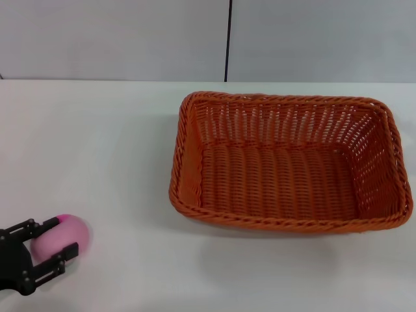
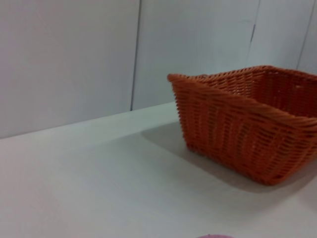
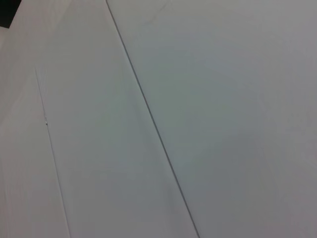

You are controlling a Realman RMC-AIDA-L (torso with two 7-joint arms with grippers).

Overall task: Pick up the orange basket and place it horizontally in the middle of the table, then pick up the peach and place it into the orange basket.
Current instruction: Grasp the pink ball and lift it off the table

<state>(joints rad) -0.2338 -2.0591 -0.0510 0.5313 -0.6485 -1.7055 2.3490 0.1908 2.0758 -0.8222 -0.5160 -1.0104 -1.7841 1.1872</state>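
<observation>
1. The head view looks forward and down from above onto the table (image 1: 117, 143), taking in the orange basket (image 1: 289, 162).
2. The left wrist view sits low near the tabletop, facing the same basket's side from close by.
3. The right wrist view faces only pale panelled wall (image 3: 208, 99).
</observation>
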